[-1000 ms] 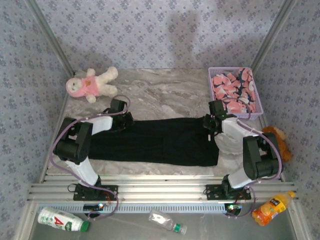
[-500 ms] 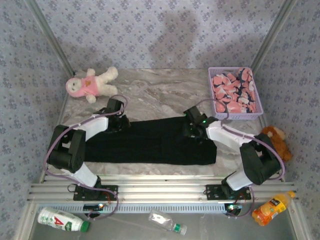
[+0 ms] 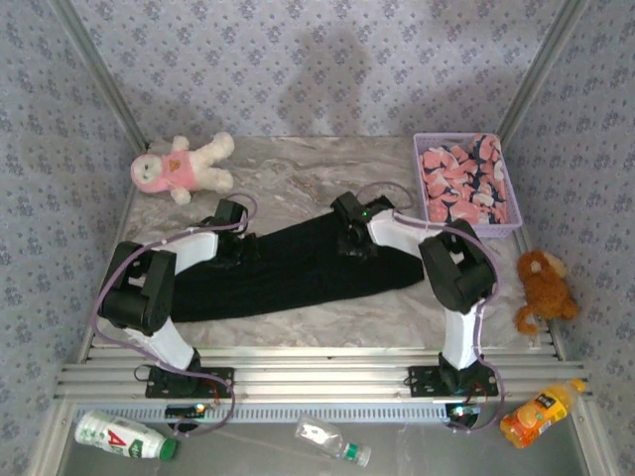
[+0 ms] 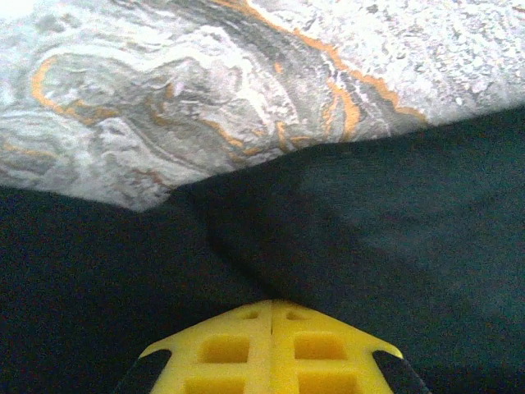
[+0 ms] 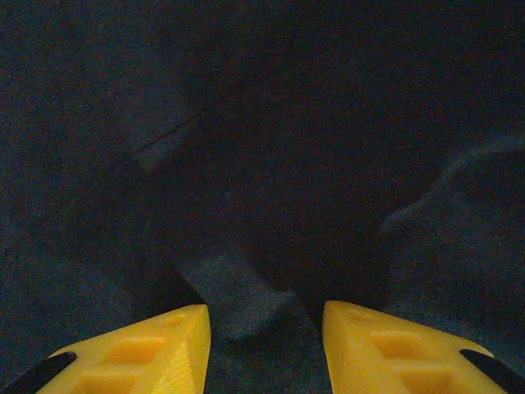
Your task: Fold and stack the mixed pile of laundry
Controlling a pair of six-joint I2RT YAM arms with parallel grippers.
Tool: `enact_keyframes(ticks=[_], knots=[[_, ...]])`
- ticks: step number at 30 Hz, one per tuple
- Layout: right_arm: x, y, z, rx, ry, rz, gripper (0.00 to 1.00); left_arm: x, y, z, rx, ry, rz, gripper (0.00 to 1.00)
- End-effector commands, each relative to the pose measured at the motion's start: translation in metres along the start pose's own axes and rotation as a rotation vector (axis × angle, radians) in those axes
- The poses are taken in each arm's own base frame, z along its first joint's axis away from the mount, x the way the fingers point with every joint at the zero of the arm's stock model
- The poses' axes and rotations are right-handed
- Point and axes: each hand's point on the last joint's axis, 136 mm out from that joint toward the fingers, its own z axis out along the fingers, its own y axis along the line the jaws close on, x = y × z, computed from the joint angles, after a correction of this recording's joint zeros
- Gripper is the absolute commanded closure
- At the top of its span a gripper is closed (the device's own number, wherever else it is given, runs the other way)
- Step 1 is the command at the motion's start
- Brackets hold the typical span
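The black T-shirt (image 3: 298, 276) lies as a long slanted band across the marble table (image 3: 298, 183). My left gripper (image 3: 241, 248) sits at its far left edge. In the left wrist view the yellow fingers (image 4: 238, 345) are pressed together, shut on the T-shirt's (image 4: 394, 213) edge, and creases run to the tip of the left gripper (image 4: 271, 305). My right gripper (image 3: 352, 243) rests on the shirt's upper middle. It (image 5: 267, 316) is open, with a raised ridge of black cloth (image 5: 238, 295) loose between the fingers. The pink printed garment (image 3: 466, 183) fills the lavender basket (image 3: 418, 178).
A pink-and-white plush toy (image 3: 184, 167) lies at the back left. A brown plush (image 3: 541, 288) sits by the right edge. Below the rail lie a green-capped bottle (image 3: 124, 434), a clear bottle (image 3: 332, 441) and an orange juice bottle (image 3: 541, 412).
My right gripper has swept left from the shirt's right end to its middle, drawing the far right corner inward. The shirt is now shorter and slanted. The left gripper stayed put.
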Motion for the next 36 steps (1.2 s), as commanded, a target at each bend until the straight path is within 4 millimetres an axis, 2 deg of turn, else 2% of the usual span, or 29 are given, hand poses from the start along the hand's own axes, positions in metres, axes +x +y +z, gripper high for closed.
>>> enact_keyframes(ticks=[1, 5, 10, 17, 20, 22, 24, 26, 29, 30, 32, 36], knots=[[-0.026, -0.01, 0.023, 0.018, 0.005, 0.003, 0.57, 0.015, -0.006, 0.01, 0.017, 0.063, -0.03, 1.0], [-0.059, -0.006, 0.04, -0.034, 0.01, 0.043, 0.58, 0.012, -0.026, 0.009, 0.089, 0.081, -0.081, 0.98], [-0.085, -0.003, 0.058, -0.095, 0.03, 0.095, 0.58, 0.016, -0.065, 0.003, 0.216, 0.109, -0.121, 0.95], [-0.139, 0.003, 0.071, -0.214, 0.0, 0.176, 0.57, 0.042, -0.101, 0.02, 0.291, 0.177, -0.147, 0.94], [-0.165, 0.007, 0.056, -0.261, -0.061, 0.168, 0.57, 0.039, -0.119, 0.019, 0.335, 0.176, -0.142, 0.9], [-0.177, 0.009, 0.036, -0.272, -0.106, 0.142, 0.56, 0.029, -0.122, 0.012, 0.326, 0.145, -0.119, 0.82], [-0.185, 0.008, 0.011, -0.272, -0.168, 0.113, 0.55, 0.017, -0.117, 0.0, 0.287, 0.103, -0.078, 0.69], [-0.181, 0.009, -0.01, -0.273, -0.205, 0.077, 0.54, 0.007, -0.107, -0.011, 0.232, 0.06, -0.031, 0.61], [-0.158, 0.01, -0.032, -0.264, -0.22, 0.033, 0.54, 0.002, -0.086, -0.021, 0.139, 0.031, 0.038, 0.57], [-0.144, 0.01, -0.032, -0.256, -0.206, 0.024, 0.54, 0.004, -0.078, -0.022, 0.114, 0.035, 0.059, 0.57], [-0.119, 0.013, -0.032, -0.254, -0.175, 0.006, 0.54, 0.009, -0.065, -0.022, 0.069, 0.048, 0.088, 0.61], [-0.075, 0.019, -0.018, -0.251, -0.085, -0.002, 0.58, 0.025, -0.044, -0.012, 0.008, 0.085, 0.124, 0.78]])
